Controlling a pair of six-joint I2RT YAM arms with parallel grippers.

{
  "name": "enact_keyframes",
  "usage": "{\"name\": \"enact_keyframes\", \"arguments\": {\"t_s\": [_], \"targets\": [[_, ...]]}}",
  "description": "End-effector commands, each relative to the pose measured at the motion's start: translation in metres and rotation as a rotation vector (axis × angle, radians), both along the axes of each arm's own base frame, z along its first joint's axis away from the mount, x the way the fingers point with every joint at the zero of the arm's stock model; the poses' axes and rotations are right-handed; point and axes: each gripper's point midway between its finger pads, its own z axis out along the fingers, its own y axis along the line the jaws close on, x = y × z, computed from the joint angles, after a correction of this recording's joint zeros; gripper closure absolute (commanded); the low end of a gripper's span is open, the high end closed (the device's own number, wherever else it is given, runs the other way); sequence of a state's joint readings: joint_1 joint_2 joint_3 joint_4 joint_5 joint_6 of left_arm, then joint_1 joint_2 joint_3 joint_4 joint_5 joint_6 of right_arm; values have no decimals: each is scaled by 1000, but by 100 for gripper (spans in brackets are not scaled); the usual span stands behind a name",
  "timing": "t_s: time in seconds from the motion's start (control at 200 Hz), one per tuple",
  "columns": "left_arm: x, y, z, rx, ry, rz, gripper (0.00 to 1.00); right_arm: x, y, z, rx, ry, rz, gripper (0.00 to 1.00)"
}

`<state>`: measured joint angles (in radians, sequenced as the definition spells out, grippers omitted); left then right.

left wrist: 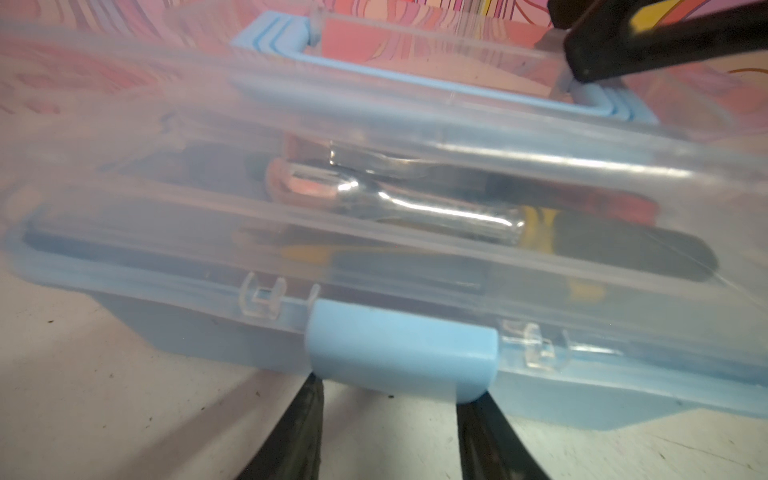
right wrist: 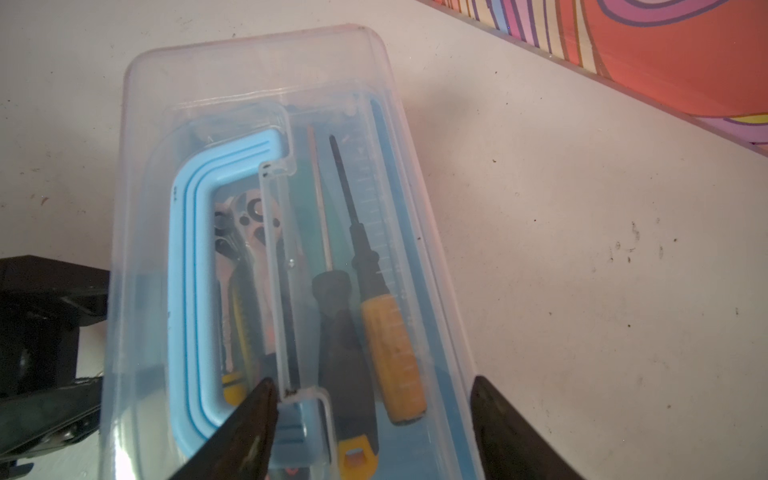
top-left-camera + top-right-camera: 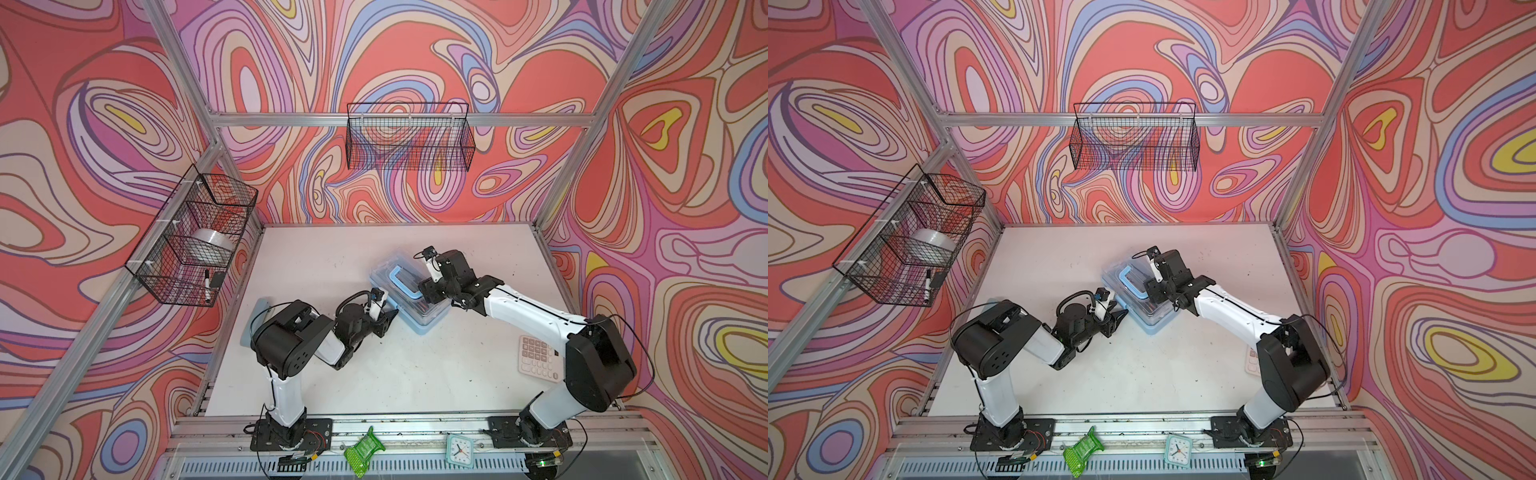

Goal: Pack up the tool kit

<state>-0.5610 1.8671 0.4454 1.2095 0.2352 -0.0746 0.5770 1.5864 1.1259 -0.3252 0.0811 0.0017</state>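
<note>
My left gripper (image 3: 390,318) meets the tool kit (image 3: 428,320), which lies diagonally in the middle of the table (image 3: 316,257); its half-spread fingers straddle the blue latch (image 1: 401,349) on the long side facing them, though I cannot tell if they grip; the right gripper (image 2: 374,381) spreads wide over the clear lid (image 2: 257,75), one tip by the handle (image 2: 191,249).

The lid (image 2: 257,75) was clear, glossy plastic, slightly cloudy and streaked with reflected light. It sat over a light blue box (image 1: 199,332) of duller, smooth plastic. The latch (image 1: 399,353) had a satiny plastic finish, and the blue handle (image 2: 187,270) was moulded plastic with fine ridges. Inside, a ratchet (image 2: 251,224) showed bright polished metal. A screwdriver (image 2: 392,357) had a matt yellow grip and a dark metal shaft. The table (image 2: 582,249) was matt white, scuffed and speckled. The wire basket (image 3: 409,137) was black-coated metal mesh.
</note>
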Motion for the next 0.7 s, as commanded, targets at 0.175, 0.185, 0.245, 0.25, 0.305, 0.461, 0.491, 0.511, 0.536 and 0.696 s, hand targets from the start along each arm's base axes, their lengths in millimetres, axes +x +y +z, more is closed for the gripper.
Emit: {"name": "enact_keyframes", "arguments": {"t_s": [0.175, 0.185, 0.245, 0.25, 0.305, 0.461, 0.491, 0.511, 0.536, 0.696], "targets": [[6, 0, 28, -9, -67, -1, 66, -1, -4, -9, -17, 34, -7, 25], [6, 0, 28, -7, -66, -1, 66, -2, -4, -9, -17, 34, -6, 25], [6, 0, 28, -5, -67, 1, 66, -2, -4, -9, -18, 33, -5, 25], [6, 0, 29, -6, -66, 1, 65, -1, -4, -9, -18, 33, -5, 25], [6, 1, 29, -5, -67, 4, 62, -2, -3, -10, -16, 32, -4, 24], [9, 3, 22, 22, -63, 20, 55, -2, -4, -13, -21, 35, -1, 25], [11, 4, 21, 28, -66, 22, 54, -3, -4, -13, -23, 36, 1, 24], [11, 3, 20, 29, -67, 23, 53, -3, -4, -14, -25, 38, 1, 24], [12, 4, 18, 35, -67, 26, 53, -3, -4, -15, -27, 38, 1, 25], [14, 3, 14, 53, -71, 24, 48, -2, -7, -16, -32, 41, 0, 24]]}}
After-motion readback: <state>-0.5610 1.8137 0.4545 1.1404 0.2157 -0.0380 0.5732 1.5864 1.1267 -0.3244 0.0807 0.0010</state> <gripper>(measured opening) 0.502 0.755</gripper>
